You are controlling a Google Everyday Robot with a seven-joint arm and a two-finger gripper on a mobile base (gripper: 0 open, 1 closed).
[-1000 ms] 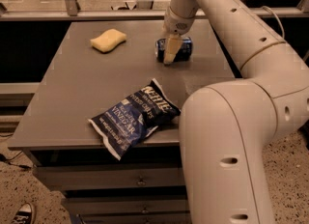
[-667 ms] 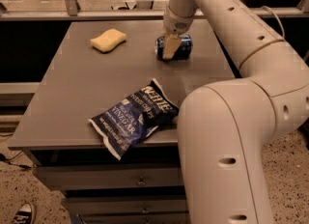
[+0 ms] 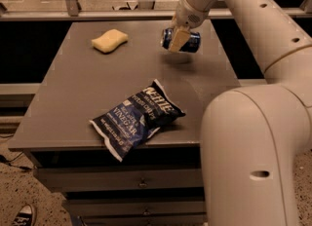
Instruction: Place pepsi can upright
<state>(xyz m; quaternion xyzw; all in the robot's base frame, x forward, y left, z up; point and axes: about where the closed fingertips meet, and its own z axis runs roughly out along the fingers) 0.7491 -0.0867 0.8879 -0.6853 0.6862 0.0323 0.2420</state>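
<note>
The pepsi can [image 3: 189, 41] is a small dark blue can lying on its side, lifted a little above the far right part of the grey table [image 3: 73, 103]; its shadow shows on the tabletop below it. My gripper [image 3: 179, 39] comes down from the white arm at the top and is shut on the can, one tan finger [image 3: 178, 40] across its front. The can's silver end faces left.
A dark blue crinkled chip bag [image 3: 135, 118] lies near the table's front edge. A yellow sponge [image 3: 109, 40] sits at the far left. My arm's large white body [image 3: 253, 157] fills the right foreground. Drawers are below the tabletop.
The can, held on its side in the gripper, has risen off the tabletop; a shadow now shows beneath it. Bag and sponge have not moved.
</note>
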